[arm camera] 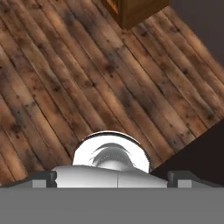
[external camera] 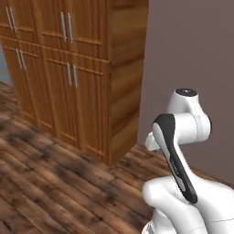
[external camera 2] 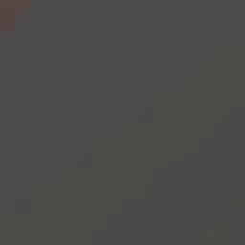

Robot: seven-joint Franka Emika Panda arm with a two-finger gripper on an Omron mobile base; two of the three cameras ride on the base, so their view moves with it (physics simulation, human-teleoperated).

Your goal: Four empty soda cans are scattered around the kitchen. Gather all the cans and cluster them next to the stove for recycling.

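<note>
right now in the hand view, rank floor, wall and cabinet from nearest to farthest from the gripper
From the gripper:
1. floor, directly beneath it.
2. wall, dark, meeting the floor at lower right.
3. cabinet, its corner at the view's top edge.

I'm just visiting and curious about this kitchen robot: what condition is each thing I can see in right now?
Wooden cabinet: all doors shut, standing upright on the floor.
Wooden floor: bare planks, nothing lying on the visible part.
Gripper: pointing down over the floor; finger tips sit wide apart, jaws open and holding nothing.
</note>
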